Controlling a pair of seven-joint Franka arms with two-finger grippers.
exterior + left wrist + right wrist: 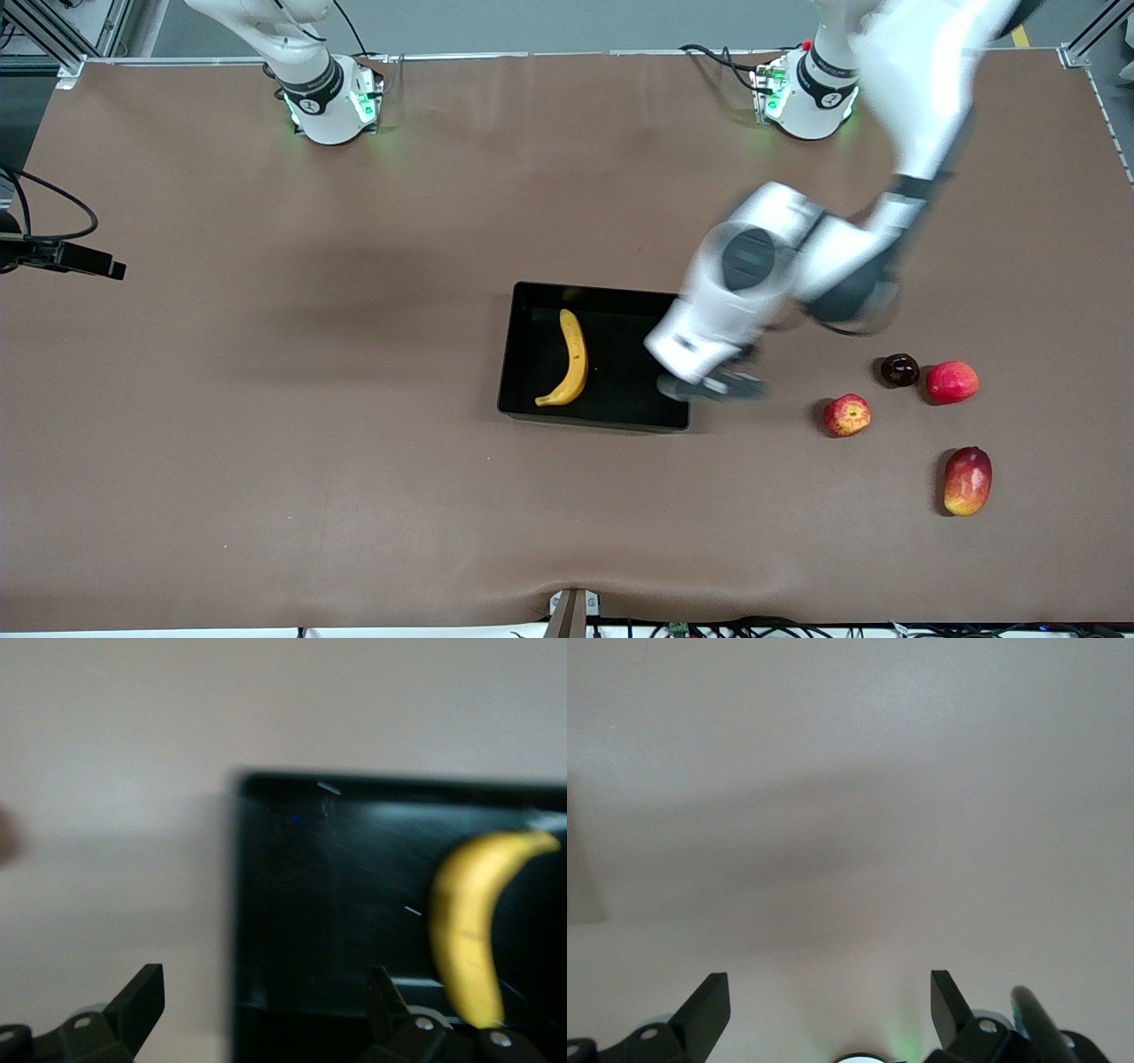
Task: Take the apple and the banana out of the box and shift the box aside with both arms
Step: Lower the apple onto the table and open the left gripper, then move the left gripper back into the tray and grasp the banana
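The black box (532, 341) lies mid-table with the yellow banana (571, 359) inside it. My left gripper (710, 386) hangs open and empty over the box's wall at the left arm's end. In the left wrist view that gripper (264, 1001) straddles the box's wall (244, 904), with the banana (469, 930) off to one side. The red apple (847, 415) with yellow streaks sits on the table toward the left arm's end. My right gripper (831, 1001) is open over bare brown table, at the left edge of the front view.
A dark purple round fruit (899, 369) and a red round fruit (952, 382) lie beside the apple, farther from the camera. A red-yellow mango (967, 480) lies nearer the camera. My black right gripper juts in at the right arm's end.
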